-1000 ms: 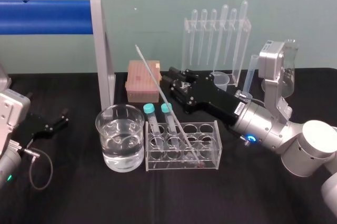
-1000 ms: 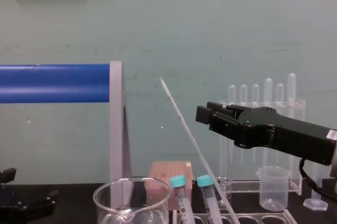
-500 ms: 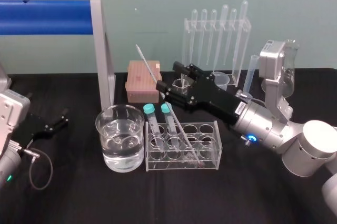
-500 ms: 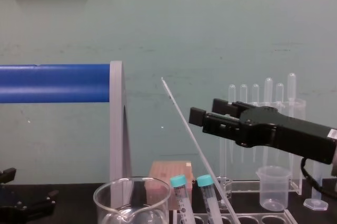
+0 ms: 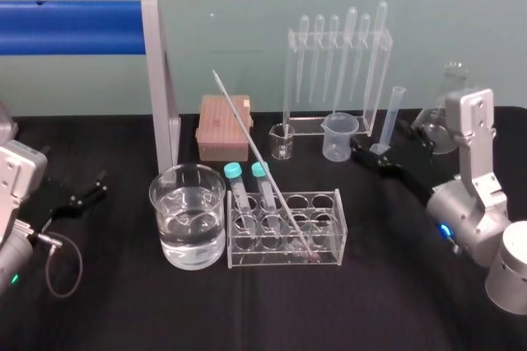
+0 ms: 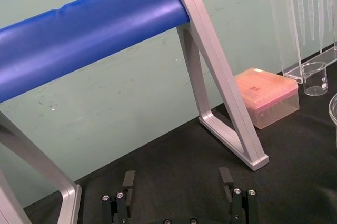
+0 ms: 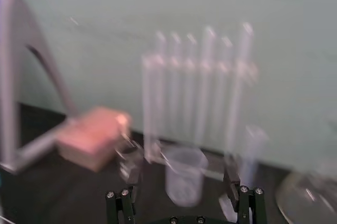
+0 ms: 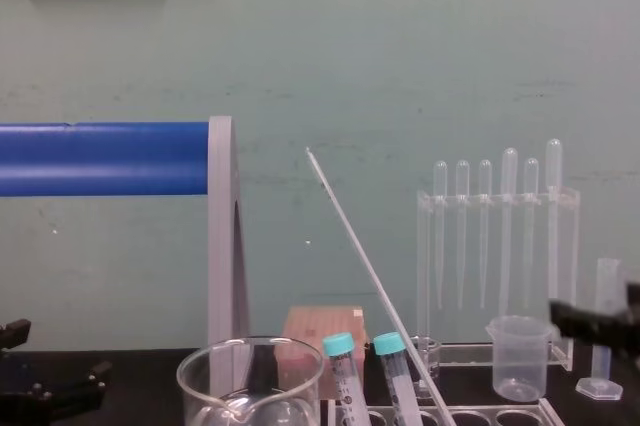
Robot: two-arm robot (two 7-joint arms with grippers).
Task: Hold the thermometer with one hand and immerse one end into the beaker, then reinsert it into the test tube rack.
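Observation:
The thermometer (image 5: 259, 157) leans in the test tube rack (image 5: 329, 231), its top tilted back and left, with nothing holding it; it also rises slanted in the chest view (image 8: 370, 276). Just left of the rack stands the beaker (image 5: 188, 215) with water in it. My right gripper (image 5: 377, 138) is open and empty, well right of the rack near the small vessels; its fingers (image 7: 131, 174) stand wide apart. At the far left, low over the table, my left gripper (image 5: 86, 190) is parked and open (image 6: 177, 179).
A blue bar on a grey frame (image 5: 160, 79) stands behind the beaker. A pink tip box (image 5: 224, 127), a pipette stand (image 5: 338, 63), a tiny glass beaker (image 5: 282, 141), a plastic beaker (image 5: 340, 135), a measuring cylinder (image 5: 389, 120) and a flask (image 5: 440, 116) line the back.
My right gripper opened wide beside the thermometer, then drew back to the right and down. The thermometer stays leaning in the rack. The left arm has not moved.

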